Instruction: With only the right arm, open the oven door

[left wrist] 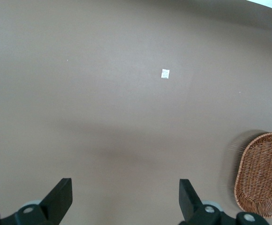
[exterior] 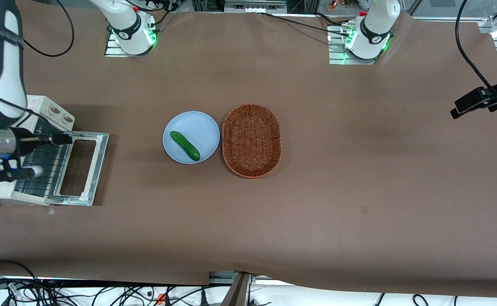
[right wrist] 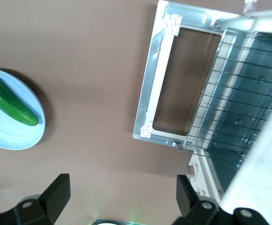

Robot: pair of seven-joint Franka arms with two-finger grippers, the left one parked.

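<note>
Door: lying flat open on the table (exterior: 316,221) as the oven door (exterior: 81,166), at 9 o'clock from the plate (exterior: 191,125) in the front view, hinged to the oven (exterior: 40,105) at the working arm's end.
Rack: showing fully inside the mouth as the wire rack (exterior: 44,168); judging the opening as done.
Claw: hanging as the gripper (right wrist: 121,183) over the brown cloth just beside the door's free edge, fingers spreading wide, gripping nothing.
Arm: reaching as the right arm (exterior: 1,85) over the oven top, above the rack.
Risk one: pressing down on the flat door while pulling away, bending the hinge or tipping the light oven forward.
Risk two: catching a finger on the door frame or the rack wires while lifting, dragging the oven.
Risk three: swinging toward 3 o'clock too low, knocking the plate with the cucumber (exterior: 185,145), or the basket (exterior: 251,140) touching it.
Safer way: rising straight up first, probably.
</note>
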